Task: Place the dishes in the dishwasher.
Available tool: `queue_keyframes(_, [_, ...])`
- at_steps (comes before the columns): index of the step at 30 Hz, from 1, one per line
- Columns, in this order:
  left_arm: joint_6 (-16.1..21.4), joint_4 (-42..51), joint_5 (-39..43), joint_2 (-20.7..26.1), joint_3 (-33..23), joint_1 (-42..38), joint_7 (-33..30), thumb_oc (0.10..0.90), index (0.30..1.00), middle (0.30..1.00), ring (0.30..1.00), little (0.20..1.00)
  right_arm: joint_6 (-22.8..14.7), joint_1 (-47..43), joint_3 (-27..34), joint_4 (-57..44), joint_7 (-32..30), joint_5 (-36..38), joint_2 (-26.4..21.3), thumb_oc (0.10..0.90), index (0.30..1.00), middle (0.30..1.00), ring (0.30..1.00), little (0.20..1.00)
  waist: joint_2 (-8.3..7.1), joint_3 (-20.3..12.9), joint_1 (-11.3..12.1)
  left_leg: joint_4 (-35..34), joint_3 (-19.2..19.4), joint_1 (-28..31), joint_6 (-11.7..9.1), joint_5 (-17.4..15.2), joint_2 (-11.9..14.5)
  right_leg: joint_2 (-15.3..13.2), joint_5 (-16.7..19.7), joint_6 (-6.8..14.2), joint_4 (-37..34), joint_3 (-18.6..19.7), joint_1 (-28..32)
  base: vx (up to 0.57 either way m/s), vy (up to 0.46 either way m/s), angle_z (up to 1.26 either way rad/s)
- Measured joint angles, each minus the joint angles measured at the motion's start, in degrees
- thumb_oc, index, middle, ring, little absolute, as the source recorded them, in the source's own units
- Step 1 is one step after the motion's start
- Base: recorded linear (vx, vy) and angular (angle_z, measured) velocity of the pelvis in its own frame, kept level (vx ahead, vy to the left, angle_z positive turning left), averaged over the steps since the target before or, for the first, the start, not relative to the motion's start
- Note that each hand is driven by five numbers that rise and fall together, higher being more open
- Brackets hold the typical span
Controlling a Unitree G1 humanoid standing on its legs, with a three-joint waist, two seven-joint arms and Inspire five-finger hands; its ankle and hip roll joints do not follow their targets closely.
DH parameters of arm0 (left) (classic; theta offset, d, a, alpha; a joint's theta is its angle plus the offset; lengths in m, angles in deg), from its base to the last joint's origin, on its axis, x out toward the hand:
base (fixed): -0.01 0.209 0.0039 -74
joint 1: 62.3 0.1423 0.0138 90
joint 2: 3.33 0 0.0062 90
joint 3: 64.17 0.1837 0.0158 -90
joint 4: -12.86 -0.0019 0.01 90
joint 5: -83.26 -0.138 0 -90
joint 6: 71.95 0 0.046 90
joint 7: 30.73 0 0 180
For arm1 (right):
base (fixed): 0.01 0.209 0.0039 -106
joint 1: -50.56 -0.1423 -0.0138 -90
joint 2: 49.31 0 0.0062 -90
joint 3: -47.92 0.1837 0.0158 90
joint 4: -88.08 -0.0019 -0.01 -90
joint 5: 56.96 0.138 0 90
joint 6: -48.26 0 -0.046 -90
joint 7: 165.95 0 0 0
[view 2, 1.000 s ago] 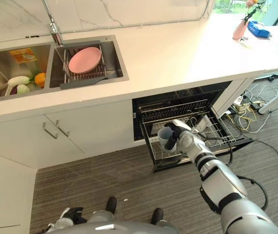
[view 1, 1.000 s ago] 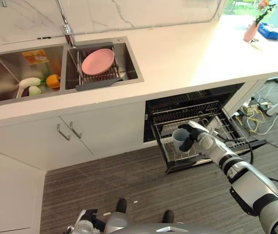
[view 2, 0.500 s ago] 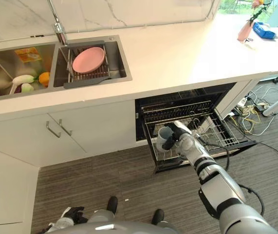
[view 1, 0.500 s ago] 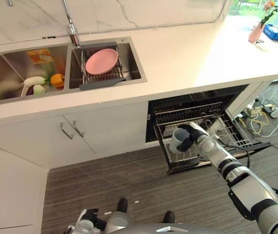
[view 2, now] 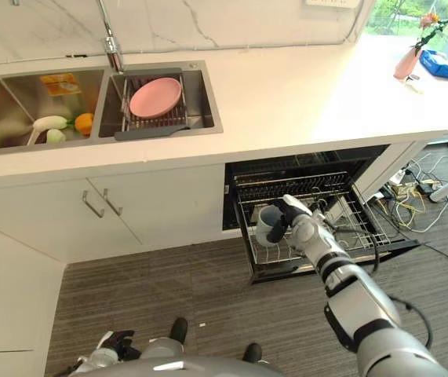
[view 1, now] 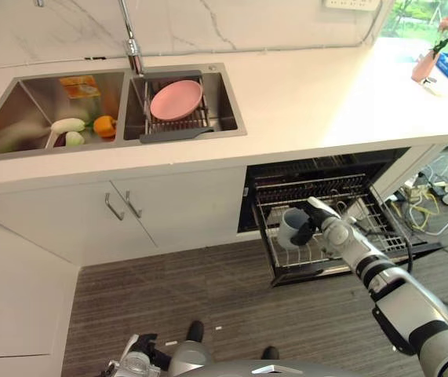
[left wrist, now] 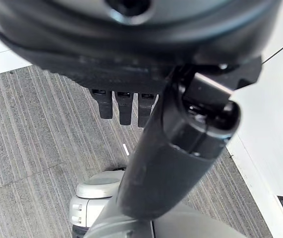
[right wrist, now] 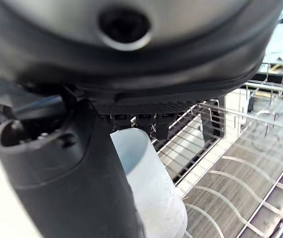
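Observation:
My right hand [view 1: 316, 224] is shut on a pale blue cup [view 1: 290, 227], holding it just above the front left part of the pulled-out lower dishwasher rack [view 1: 349, 253]. The right wrist view shows the thumb [right wrist: 67, 173] and fingers [right wrist: 137, 120] wrapped round the cup [right wrist: 153, 191], with the wire rack [right wrist: 230, 163] beyond. A pink plate [view 1: 176, 100] lies on a drying rack in the right sink basin [view 1: 227, 106]. My left hand [left wrist: 126, 106] hangs idle above the floor with relaxed fingers.
The dishwasher [view 1: 318, 166] stands open under the white counter [view 1: 325, 94]. The left basin holds an orange [view 1: 104, 126] and other vegetables. A tap [view 1: 132, 39] rises behind the sink. A pink vase [view 1: 425, 64] stands far right. Cables [view 1: 431, 200] lie on the floor.
The camera has shifted, so the whole scene sits further right. My right hand keeps the cup over the rack's front left, hardly moved.

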Motion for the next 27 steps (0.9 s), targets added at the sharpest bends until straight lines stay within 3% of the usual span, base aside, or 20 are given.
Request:
queue_keyframes(2, [-0.25,-0.13,-0.19,-0.01,0.23,-0.59,0.01,0.800,0.900,0.900,0.900,0.900,0.78,-1.05,-4.20,-0.51,1.75,-0.51,-1.02,0.800,0.900,0.900,0.900,0.900,0.06,0.04,-0.26,0.02,0.06,-0.06,0.00,0.00,-0.09,0.06,0.09,0.05,-0.17,0.15,-0.07,0.00,0.000,0.00])
queue_keyframes(4, [-0.03,0.51,-0.18,0.06,0.37,0.41,-0.35,0.800,0.900,0.900,0.900,0.900,0.20,2.15,3.77,-2.89,0.17,2.00,0.38,0.800,0.900,0.900,0.900,0.900,-0.12,-0.07,0.02,0.03,-0.02,0.21,-0.01,0.00,0.02,0.00,-0.10,-0.04,0.17,0.03,0.13,0.00,0.000,0.00])
queue_keyframes(6, [-0.32,0.02,-0.33,0.03,-0.15,-0.35,-0.21,0.800,0.900,0.900,0.900,0.900,1.02,1.35,-4.22,-6.10,0.24,0.19,-2.39,0.800,0.900,0.900,0.900,0.900,0.04,-0.06,-0.21,0.02,0.00,-0.03,0.00,0.01,-0.08,-0.01,0.03,0.06,-0.04,0.08,-0.02,0.00,0.000,0.00])
queue_keyframes(9, [-0.40,0.33,-0.69,0.09,0.28,-0.38,-0.21,0.800,0.900,0.900,0.900,0.900,-0.11,1.38,-9.26,-10.68,1.81,-3.24,-5.87,0.800,0.900,0.900,0.900,0.900,0.11,-0.02,-0.19,0.04,0.05,0.06,-0.04,0.06,-0.05,0.01,0.05,0.08,-0.08,0.16,0.00,0.00,0.000,0.00])
queue_keyframes(10, [-0.48,1.04,-0.70,0.12,0.51,0.50,-0.31,0.800,0.900,0.900,0.900,0.900,-1.59,3.91,-2.11,-9.71,1.27,-1.43,-4.34,0.800,0.900,0.900,0.900,0.900,0.05,-0.13,0.10,0.03,-0.06,0.41,-0.07,0.07,-0.03,-0.07,-0.11,-0.02,0.15,-0.03,0.33,0.00,0.000,0.00])
queue_keyframes(11, [-0.48,1.04,-0.70,0.12,0.51,0.50,-0.31,0.800,0.900,0.900,0.900,0.900,-1.59,3.91,-2.11,-9.71,1.27,-1.43,-4.34,0.800,0.900,0.900,0.900,0.900,0.05,-0.13,0.10,0.03,-0.06,0.41,-0.07,0.07,-0.03,-0.07,-0.11,-0.02,0.15,-0.03,0.33,-0.01,-0.010,0.04])
queue_keyframes(12, [-0.01,1.07,-0.72,-0.08,0.40,0.88,-0.57,0.800,0.900,0.900,0.900,0.900,-3.04,4.88,4.64,-6.69,0.67,0.08,-1.05,0.800,0.900,0.900,0.900,0.900,0.05,-0.23,0.13,0.03,0.01,0.64,-0.08,0.04,-0.09,-0.12,-0.15,-0.03,0.10,-0.07,0.70,0.00,0.000,0.00])
queue_keyframes(13, [-0.09,1.17,-0.78,-0.10,0.81,0.36,-0.52,0.800,0.900,0.900,0.900,0.900,-0.27,3.25,-2.64,-6.77,0.88,-0.40,-2.29,0.800,0.900,0.900,0.900,0.900,0.54,0.01,-0.08,0.02,-0.06,0.59,-0.09,0.02,-0.46,-0.07,-0.11,0.04,-0.05,-0.13,0.75,0.00,0.000,0.00])
queue_keyframes(14, [-0.58,1.04,-0.76,-0.01,1.68,0.01,-0.16,0.800,0.900,0.900,0.900,0.900,-0.18,4.23,-6.23,-7.36,1.55,-0.28,-4.57,0.800,0.900,0.900,0.900,0.900,0.76,0.20,0.17,0.03,-0.09,0.56,-0.09,0.05,-0.37,-0.16,-0.09,0.06,0.05,-0.12,0.65,0.02,-0.005,0.05])
queue_keyframes(15, [-0.40,1.23,-0.74,-0.10,1.53,0.32,-0.34,0.800,0.900,0.900,0.900,0.900,-1.83,6.12,0.91,-5.21,1.49,0.73,-2.83,0.800,0.900,0.900,0.900,0.900,0.76,0.15,0.76,0.03,-0.26,0.66,-0.15,-0.04,-0.12,-0.18,-0.25,0.01,0.18,-0.37,0.93,0.01,0.006,-0.03])
queue_keyframes(16, [-0.30,0.34,-0.72,-0.16,1.14,0.25,-0.22,0.800,0.900,0.900,0.900,0.900,0.85,1.67,-11.74,-4.88,2.49,-3.81,-4.95,0.800,0.900,0.900,0.900,0.900,1.19,0.31,-0.32,0.06,0.15,0.16,-0.55,-0.67,-0.16,-0.13,-0.13,0.16,-0.26,-0.10,0.74,0.00,0.000,0.00])
queue_keyframes(18, [-1.02,1.08,-0.73,0.03,1.56,0.59,-0.59,0.800,0.900,0.900,0.900,0.900,-2.12,5.60,4.96,-1.48,0.82,0.59,-2.23,0.770,0.855,0.855,0.855,0.855,0.70,0.09,0.20,0.01,-0.25,0.52,-0.16,-0.38,-0.07,-0.15,-0.61,-0.04,0.50,-0.29,0.84,0.02,0.001,0.09])
queue_keyframes(19, [-1.02,1.08,-0.73,0.03,1.56,0.59,-0.59,0.800,0.900,0.900,0.900,0.900,-2.12,5.60,4.96,-1.48,0.82,0.59,-2.23,0.770,0.855,0.855,0.855,0.855,0.70,0.09,0.20,0.01,-0.25,0.52,-0.16,-0.38,-0.07,-0.15,-0.61,-0.04,0.50,-0.29,0.84,0.00,0.000,0.00])
queue_keyframes(20, [0.00,0.76,-0.71,-0.04,1.42,1.28,-0.83,0.800,0.900,0.900,0.900,0.900,-0.41,3.21,1.60,1.13,-0.03,-0.56,-1.68,0.800,0.900,0.900,0.900,0.900,0.77,-0.08,-0.23,0.01,0.05,0.64,-0.12,-0.74,-0.20,-0.28,-0.88,0.04,0.75,-0.08,0.95,-0.01,0.016,-0.11])
queue_keyframes(21, [-0.72,-0.27,-0.73,-0.03,1.75,0.32,-0.61,0.800,0.900,0.900,0.900,0.900,1.80,-0.48,-12.30,-0.37,3.08,-5.17,-5.80,0.800,0.900,0.900,0.900,0.900,1.03,-0.11,-0.30,0.06,0.31,0.51,0.03,-0.78,-0.43,-0.30,-0.69,0.30,0.33,0.18,0.83,-0.01,0.026,-0.06])
queue_keyframes(22, [-1.19,0.41,-0.73,0.03,2.01,0.06,-0.66,0.800,0.900,0.900,0.900,0.900,1.65,0.48,-14.09,-3.37,3.55,-5.20,-7.92,0.800,0.900,0.900,0.900,0.900,1.02,0.06,-0.19,0.12,0.06,0.72,0.02,-0.63,-0.52,-0.38,-0.72,0.30,0.38,0.06,0.71,0.00,0.018,0.05])
queue_keyframes(23, [-1.05,1.37,-0.73,0.26,1.95,0.23,-0.81,0.800,0.900,0.900,0.900,0.900,0.00,3.33,-1.14,-2.37,2.38,-1.84,-5.86,0.800,0.900,0.900,0.900,0.900,0.62,-0.01,0.05,0.07,-0.15,0.98,-0.07,-0.58,-0.34,-0.40,-0.88,0.12,0.39,-0.18,1.08,0.01,0.011,0.13])
queue_keyframes(24, [-0.64,0.94,-0.74,0.13,1.51,0.91,-0.92,0.800,0.900,0.900,0.900,0.900,-0.75,3.27,1.73,-2.34,1.25,-1.14,-4.12,0.800,0.900,0.900,0.900,0.900,0.47,-0.15,-0.02,0.08,-0.13,1.13,-0.09,-0.59,-0.58,-0.41,-0.95,0.14,0.33,-0.37,1.50,0.00,0.001,0.07])
queue_keyframes(25, [-0.60,0.68,-0.74,0.02,1.33,1.07,-0.85,0.800,0.900,0.900,0.900,0.900,-0.55,2.32,-2.20,-3.00,0.66,-1.64,-4.48,0.800,0.900,0.900,0.900,0.900,0.60,-0.21,-0.26,0.08,-0.03,1.14,-0.09,-0.59,-0.85,-0.53,-1.11,0.34,0.24,-0.33,1.50,0.00,0.000,0.00])
queue_keyframes(27, [-0.90,0.09,-0.73,-0.16,1.14,0.37,-0.80,0.800,0.900,0.900,0.900,0.900,0.06,2.11,-3.31,-4.70,2.09,-2.47,-5.12,0.800,0.900,0.900,0.900,0.900,0.80,-0.17,-0.35,0.06,0.05,1.10,-0.09,-0.59,-0.83,-0.56,-1.15,0.41,-0.07,-0.38,1.58,0.00,0.000,0.00])
